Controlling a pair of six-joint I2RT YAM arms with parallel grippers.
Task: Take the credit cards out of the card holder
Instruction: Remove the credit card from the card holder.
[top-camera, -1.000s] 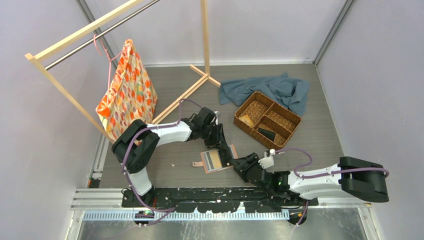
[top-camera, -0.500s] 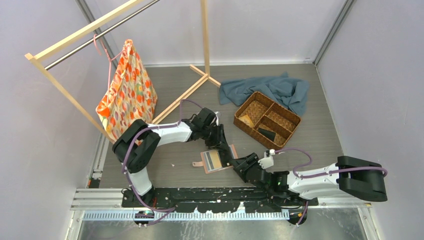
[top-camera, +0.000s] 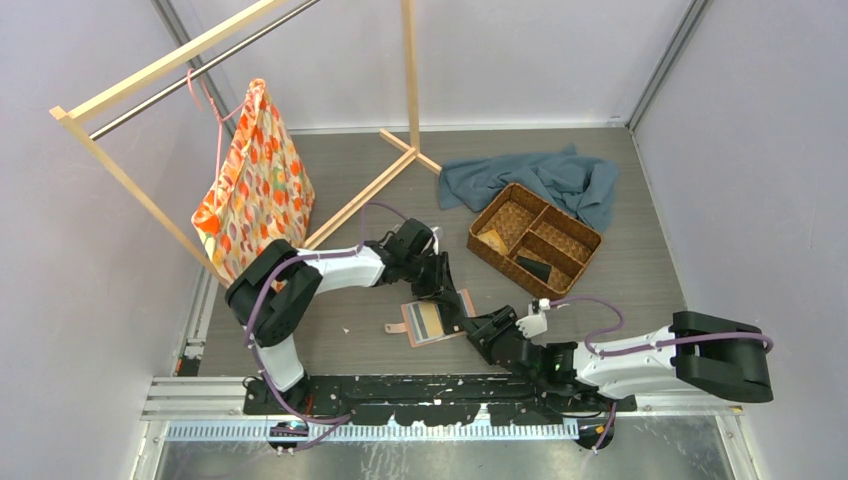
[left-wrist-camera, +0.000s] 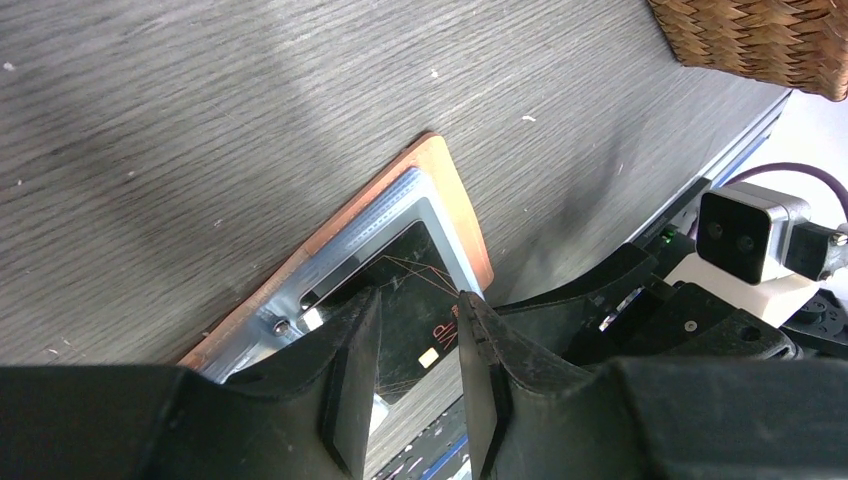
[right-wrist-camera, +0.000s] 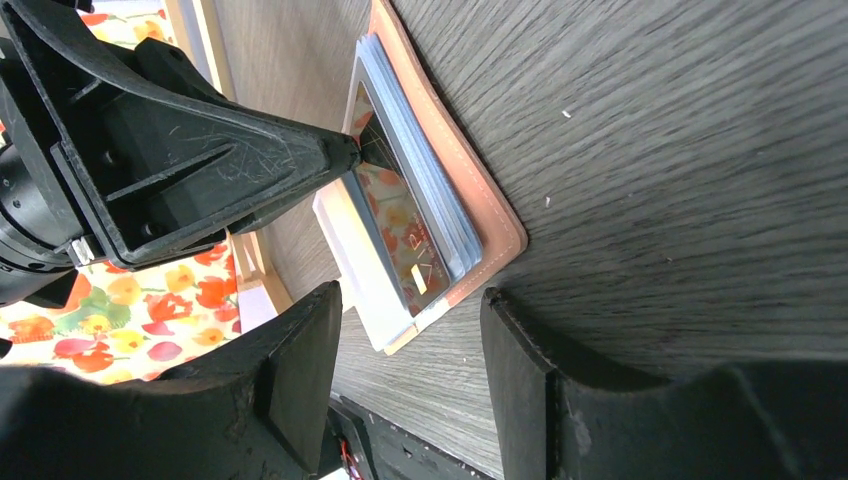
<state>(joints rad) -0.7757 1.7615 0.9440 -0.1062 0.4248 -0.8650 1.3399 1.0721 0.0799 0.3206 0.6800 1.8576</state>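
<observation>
Left pincer (left-wrist-camera: 415, 325): jaws set narrow but not closed, tips resting on the black card (left-wrist-camera: 408, 285) seated in the card holder (left-wrist-camera: 455, 195). The holder lies open on the table (left-wrist-camera: 200, 120), directly beneath this pincer. Right pincer (right-wrist-camera: 405, 300): jaws wide, empty, with the holder just ahead of its tips.

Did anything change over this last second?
Barely. The left arm crept slightly; nothing was gripped or released. The left end effector stays open over the black card in the holder, the right end effector stays open beside it, and the holder has not moved.
</observation>
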